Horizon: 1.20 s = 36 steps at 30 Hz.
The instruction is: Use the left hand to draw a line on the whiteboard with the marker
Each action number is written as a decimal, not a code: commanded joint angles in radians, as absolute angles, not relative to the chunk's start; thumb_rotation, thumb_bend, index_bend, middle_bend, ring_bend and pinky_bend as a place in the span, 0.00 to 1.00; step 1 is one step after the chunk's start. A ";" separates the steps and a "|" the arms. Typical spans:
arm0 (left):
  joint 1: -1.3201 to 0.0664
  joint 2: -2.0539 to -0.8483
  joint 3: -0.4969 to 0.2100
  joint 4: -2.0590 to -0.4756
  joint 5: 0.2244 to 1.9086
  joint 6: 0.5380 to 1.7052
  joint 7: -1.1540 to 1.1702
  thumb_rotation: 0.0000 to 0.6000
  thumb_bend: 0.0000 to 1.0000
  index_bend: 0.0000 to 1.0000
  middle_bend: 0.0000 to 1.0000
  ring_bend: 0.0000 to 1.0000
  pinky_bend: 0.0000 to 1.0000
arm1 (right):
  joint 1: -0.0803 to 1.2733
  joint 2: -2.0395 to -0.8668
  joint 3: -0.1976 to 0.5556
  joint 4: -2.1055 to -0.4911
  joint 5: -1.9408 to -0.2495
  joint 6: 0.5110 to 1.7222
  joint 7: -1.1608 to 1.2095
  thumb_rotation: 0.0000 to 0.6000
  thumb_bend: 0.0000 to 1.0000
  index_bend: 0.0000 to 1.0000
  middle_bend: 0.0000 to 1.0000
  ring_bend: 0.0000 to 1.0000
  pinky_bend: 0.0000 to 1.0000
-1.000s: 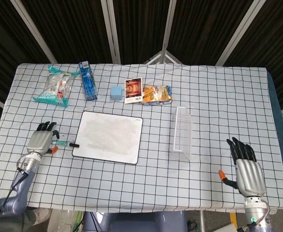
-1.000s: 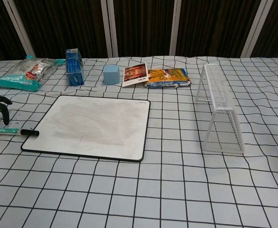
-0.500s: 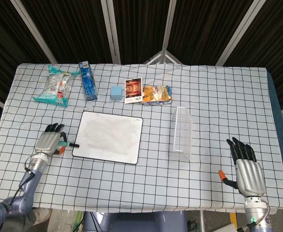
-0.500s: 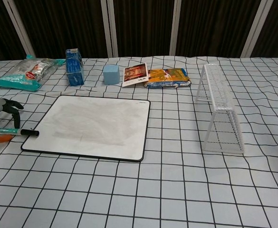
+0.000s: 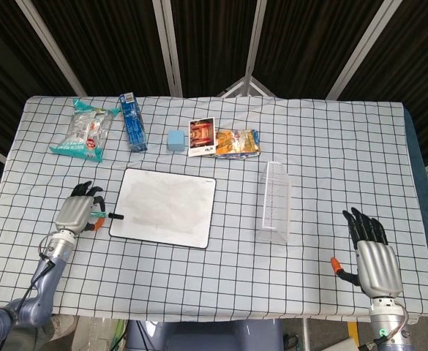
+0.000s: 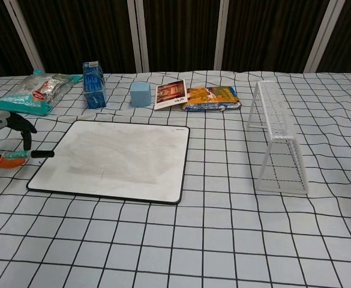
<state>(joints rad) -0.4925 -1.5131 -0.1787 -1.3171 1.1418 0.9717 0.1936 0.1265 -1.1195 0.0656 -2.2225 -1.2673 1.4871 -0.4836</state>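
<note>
The whiteboard (image 5: 166, 207) (image 6: 112, 159) lies flat, left of the table's middle, its surface smudged grey. My left hand (image 5: 78, 210) (image 6: 4, 135) is just left of it and pinches the teal marker (image 5: 104, 216) (image 6: 28, 155) between its orange-tipped thumb and fingers. The marker lies about level, and its black end reaches the board's left edge. My right hand (image 5: 374, 259) hovers palm down near the front right corner, fingers apart and holding nothing; only the head view shows it.
Along the back stand a snack bag (image 5: 85, 130), a blue carton (image 5: 133, 121), a light blue cube (image 5: 175, 140), a picture card (image 5: 201, 137) and an orange packet (image 5: 237, 142). A white wire rack (image 5: 274, 202) (image 6: 277, 141) stands right of the board.
My left hand has moved right toward the board and closed on the marker. The marker has shifted with it and its black end now meets the board's left edge. The right hand is unmoved.
</note>
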 commanded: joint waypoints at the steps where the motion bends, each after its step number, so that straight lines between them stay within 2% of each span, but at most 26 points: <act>1: -0.491 -1.475 -0.222 -1.410 1.177 1.012 0.106 1.00 0.58 0.68 0.19 0.00 0.00 | 0.126 -1.119 0.066 -2.223 -1.267 1.487 -0.484 1.00 0.30 0.00 0.00 0.00 0.00; 7: -0.511 -1.483 -0.296 -1.522 1.177 1.005 -0.089 1.00 0.57 0.68 0.21 0.03 0.03 | 0.127 -1.119 0.066 -2.223 -1.267 1.487 -0.484 1.00 0.30 0.00 0.00 0.00 0.00; 11: -0.543 -1.535 -0.335 -1.527 1.171 0.975 -0.210 1.00 0.57 0.69 0.22 0.04 0.04 | 0.127 -1.119 0.066 -2.223 -1.267 1.487 -0.484 1.00 0.30 0.00 0.00 0.00 0.00; 20: -0.627 -1.724 -0.368 -1.342 1.237 0.966 -0.441 1.00 0.57 0.70 0.23 0.05 0.06 | 0.127 -1.119 0.066 -2.223 -1.267 1.487 -0.484 1.00 0.30 0.00 0.00 0.00 0.00; 26: -0.687 -1.833 -0.377 -1.181 1.227 0.929 -0.509 1.00 0.57 0.70 0.23 0.05 0.06 | 0.127 -1.119 0.066 -2.223 -1.267 1.487 -0.484 1.00 0.30 0.00 0.00 0.00 0.00; 36: -0.732 -1.904 -0.402 -1.048 1.221 0.923 -0.581 1.00 0.57 0.70 0.25 0.07 0.10 | 0.127 -1.119 0.066 -2.223 -1.267 1.487 -0.484 1.00 0.30 0.00 0.00 0.00 0.00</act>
<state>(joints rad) -0.7271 -1.8982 -0.3982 -1.0561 1.2232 0.9250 -0.5753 0.1265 -1.1195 0.0656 -2.2225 -1.2673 1.4871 -0.4836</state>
